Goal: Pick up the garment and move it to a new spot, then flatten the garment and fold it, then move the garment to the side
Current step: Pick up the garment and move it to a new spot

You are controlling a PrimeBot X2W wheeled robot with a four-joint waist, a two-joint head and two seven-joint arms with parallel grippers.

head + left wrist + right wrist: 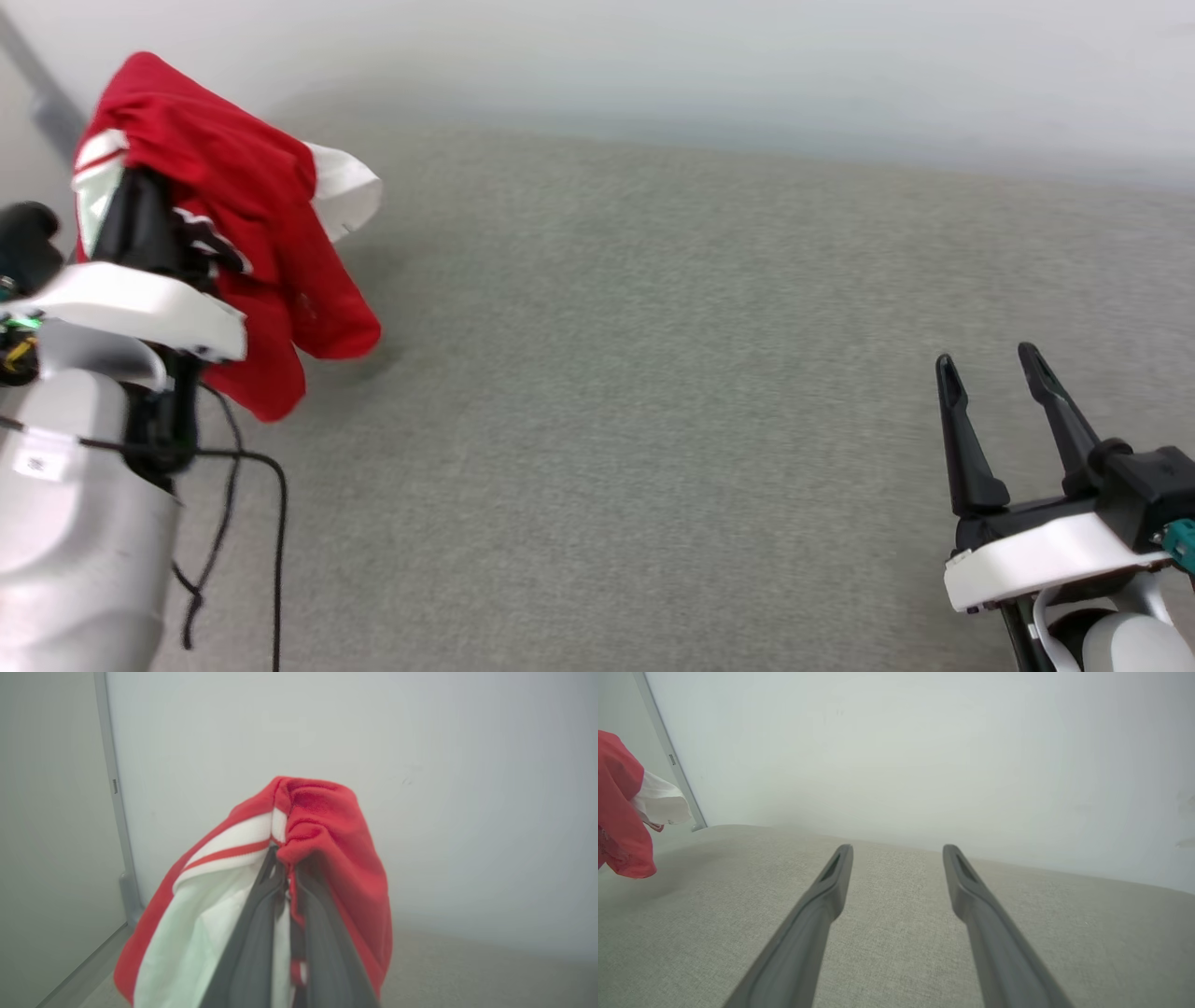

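The garment [252, 243], a red jersey with white panels and striped trim, hangs bunched in the air above the grey fabric surface [653, 373] at the far left. My left gripper [140, 201] is shut on it, its dark fingers wrapped in the cloth. In the left wrist view the fingers pinch the garment [336, 858] at the gripper tips [282, 856], and fabric drapes down both sides. My right gripper [988, 359] stands open at the lower right, well away from the cloth. The right wrist view has that gripper [896, 851] open over bare fabric, with the garment [621, 807] at the left edge.
A pale wall [747, 65] borders the far side of the grey surface. A grey vertical strip [117, 812] runs down the wall at the left. Black cables [252, 523] dangle from my left arm.
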